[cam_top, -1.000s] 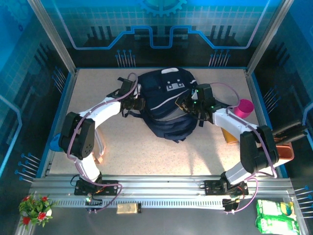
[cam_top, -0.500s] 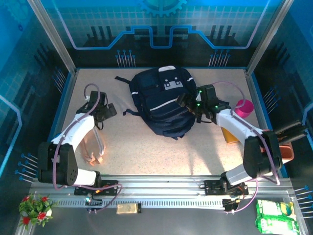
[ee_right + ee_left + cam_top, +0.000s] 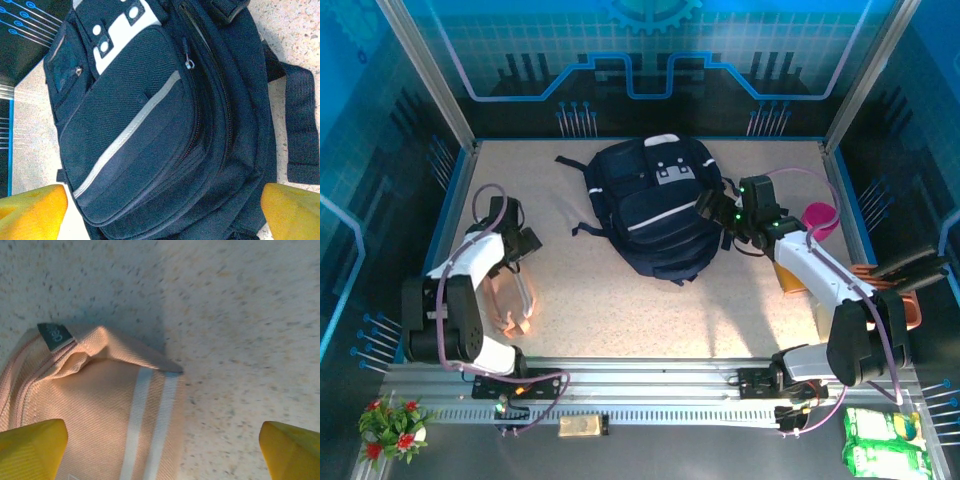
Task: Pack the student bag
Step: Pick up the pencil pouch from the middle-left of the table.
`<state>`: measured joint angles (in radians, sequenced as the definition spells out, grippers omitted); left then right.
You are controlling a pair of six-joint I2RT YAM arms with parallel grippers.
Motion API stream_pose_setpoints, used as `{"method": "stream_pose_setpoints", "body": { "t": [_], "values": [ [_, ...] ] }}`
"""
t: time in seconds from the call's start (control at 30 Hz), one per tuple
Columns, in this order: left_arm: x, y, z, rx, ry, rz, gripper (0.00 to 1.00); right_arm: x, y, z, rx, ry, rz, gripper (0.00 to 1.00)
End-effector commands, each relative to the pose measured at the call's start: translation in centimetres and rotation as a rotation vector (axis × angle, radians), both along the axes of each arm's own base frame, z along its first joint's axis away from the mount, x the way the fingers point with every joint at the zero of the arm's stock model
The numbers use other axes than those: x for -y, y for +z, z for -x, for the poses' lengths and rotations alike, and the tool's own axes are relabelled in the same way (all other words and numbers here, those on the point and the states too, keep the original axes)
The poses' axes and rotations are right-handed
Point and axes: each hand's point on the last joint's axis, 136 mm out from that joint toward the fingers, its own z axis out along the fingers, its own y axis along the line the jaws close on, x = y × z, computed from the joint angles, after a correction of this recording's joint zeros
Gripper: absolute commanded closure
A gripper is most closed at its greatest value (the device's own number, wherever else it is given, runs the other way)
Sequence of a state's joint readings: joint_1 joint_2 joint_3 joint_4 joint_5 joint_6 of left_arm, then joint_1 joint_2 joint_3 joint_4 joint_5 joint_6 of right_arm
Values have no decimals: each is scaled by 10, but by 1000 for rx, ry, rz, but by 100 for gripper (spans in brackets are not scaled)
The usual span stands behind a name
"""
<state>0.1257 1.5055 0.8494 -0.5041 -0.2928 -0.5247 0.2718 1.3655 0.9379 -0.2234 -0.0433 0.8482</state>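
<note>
The bag [image 3: 655, 210] is seen lying front-up on the table [image 3: 620, 310], at its middle toward the far side. In the right wrist view its zips are seen drawn shut along the front pocket and main compartment, so nothing inside can be made out. The right gripper [image 3: 162, 210] is held just beside the bag's right side, its jaws spread wide and nothing grasped between them. Well to the left of the bag, the left gripper [image 3: 161, 450] is poised above a peach pouch [image 3: 100, 405] with white stripes; its jaws are likewise released and the pouch is not clasped. The pouch is zipped and its contents cannot be told. A pink cup [image 3: 820, 217] is stood right of the bag, its interior unclear.
</note>
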Motion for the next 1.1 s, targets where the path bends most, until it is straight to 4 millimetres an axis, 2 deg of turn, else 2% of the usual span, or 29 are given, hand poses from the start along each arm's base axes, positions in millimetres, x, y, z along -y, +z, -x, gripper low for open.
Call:
{"method": "stream_pose_setpoints", "body": {
  "t": [0.0, 0.17, 0.3, 0.5, 0.6, 0.73, 1.07],
  "values": [
    [-7, -13, 9, -82, 31, 0, 7, -3, -3, -1, -1, 6, -21, 0],
    [-1, -24, -1, -131, 4, 45, 23, -9, -6, -2, -7, 23, -52, 0],
    [3, -28, -5, -145, 0, 77, 45, -11, -7, -2, -5, 23, -70, 0],
    [11, -17, -17, -83, 1, 124, 75, -13, -8, -2, -4, 29, -65, 0],
    [20, -6, -24, -30, -11, 170, 85, -15, -8, -2, 1, 37, -58, 0],
    [40, 15, -38, 78, -39, 260, 89, -29, -3, -2, 21, 94, -40, 0],
    [104, 83, -75, 349, -83, 534, 88, -83, 10, 11, 140, 295, 47, 0]
  ]
}}
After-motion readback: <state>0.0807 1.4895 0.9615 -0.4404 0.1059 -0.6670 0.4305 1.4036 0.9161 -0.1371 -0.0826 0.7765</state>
